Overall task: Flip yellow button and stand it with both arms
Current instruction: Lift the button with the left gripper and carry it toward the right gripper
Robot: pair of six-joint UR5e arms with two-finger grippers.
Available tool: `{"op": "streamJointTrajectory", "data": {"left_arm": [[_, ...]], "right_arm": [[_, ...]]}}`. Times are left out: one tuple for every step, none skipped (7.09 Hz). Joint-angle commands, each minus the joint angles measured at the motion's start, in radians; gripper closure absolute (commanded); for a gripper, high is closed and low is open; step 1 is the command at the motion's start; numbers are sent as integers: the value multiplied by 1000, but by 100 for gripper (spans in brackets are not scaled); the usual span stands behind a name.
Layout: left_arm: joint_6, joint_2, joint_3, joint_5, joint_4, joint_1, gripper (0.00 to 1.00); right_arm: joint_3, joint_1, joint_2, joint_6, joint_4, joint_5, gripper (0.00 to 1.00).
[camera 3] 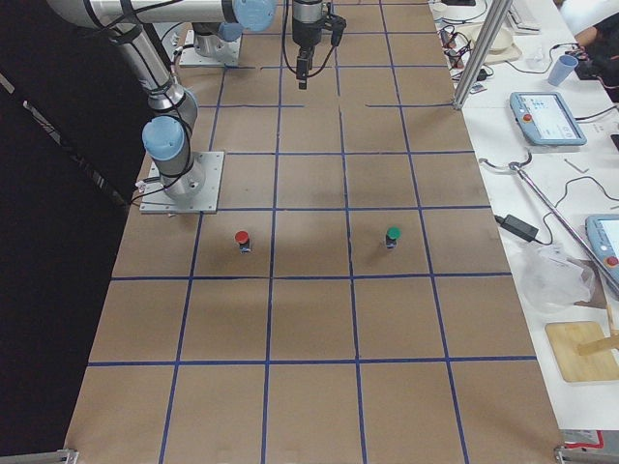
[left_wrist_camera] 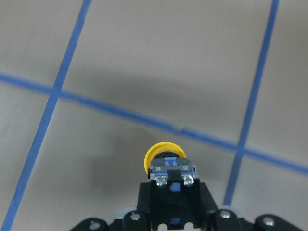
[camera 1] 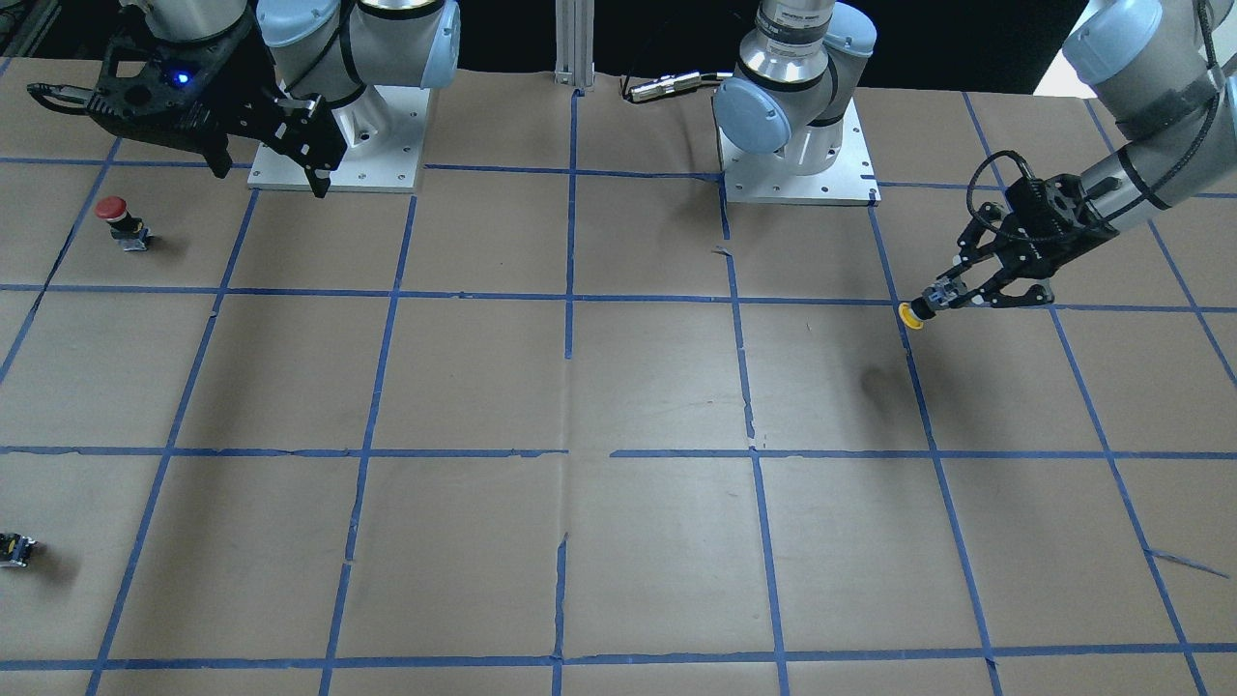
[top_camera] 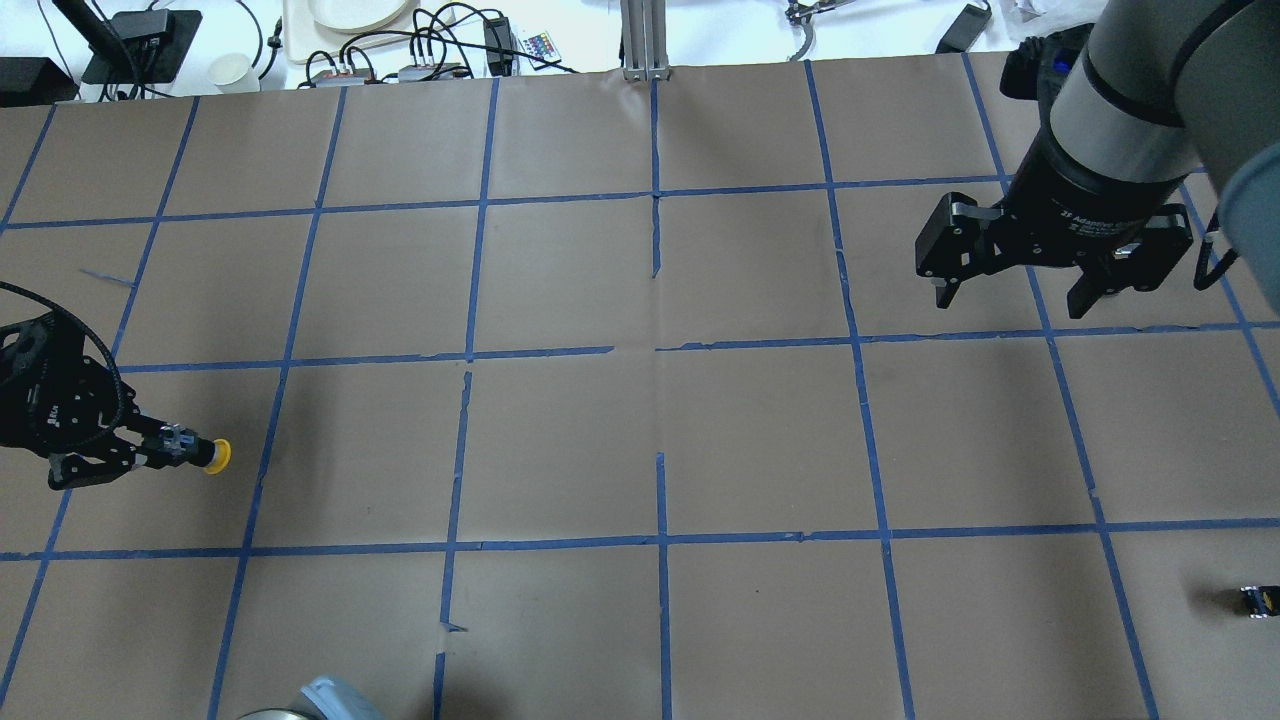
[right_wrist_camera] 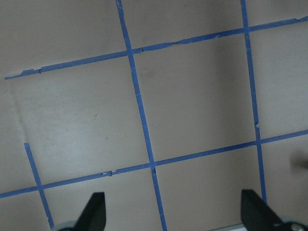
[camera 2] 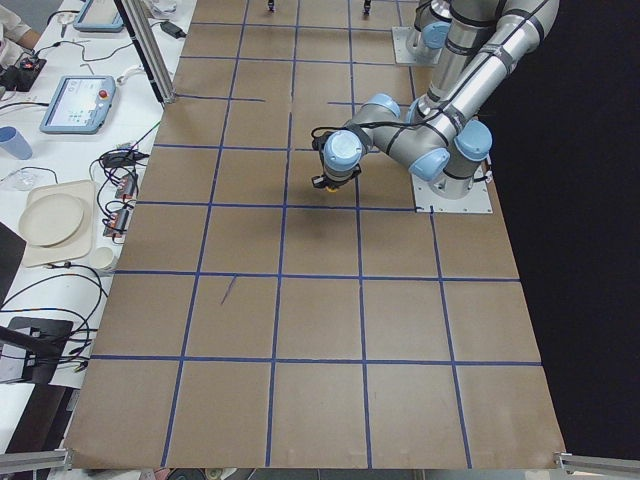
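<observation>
The yellow button (camera 1: 910,315) is held in my left gripper (camera 1: 939,298), which is shut on its black-and-grey body. The button hangs upside down with its cap pointing away from the fingers, a little above the paper. It also shows in the overhead view (top_camera: 217,456) at the left gripper (top_camera: 165,450), and in the left wrist view (left_wrist_camera: 164,154). My right gripper (camera 1: 271,172) is open and empty, raised high over the other side of the table (top_camera: 1015,298); its fingertips (right_wrist_camera: 96,208) frame bare paper.
A red-capped button (camera 1: 116,220) stands below the right gripper. A green-capped button (camera 3: 393,235) stands on the table. Blue tape lines grid the brown paper (camera 1: 618,387).
</observation>
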Motion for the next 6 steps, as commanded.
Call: {"op": "streamJointTrajectory", "data": {"left_arm": [[-149, 21, 84, -143, -169, -205, 97], [-224, 18, 161, -212, -246, -312, 97], [-248, 4, 219, -322, -333, -385, 97], [-245, -11, 244, -467, -384, -432, 97], [-236, -13, 246, -585, -406, -515, 97], [-234, -2, 249, -688, -404, -589, 97]], "right_arm": [[-8, -22, 14, 100, 12, 149, 0], [-14, -66, 14, 275, 22, 293, 0], [-15, -123, 14, 348, 67, 419, 0], [-22, -196, 12, 354, 164, 521, 0], [-25, -252, 12, 358, 305, 620, 0], [-19, -271, 8, 358, 369, 650, 0]]}}
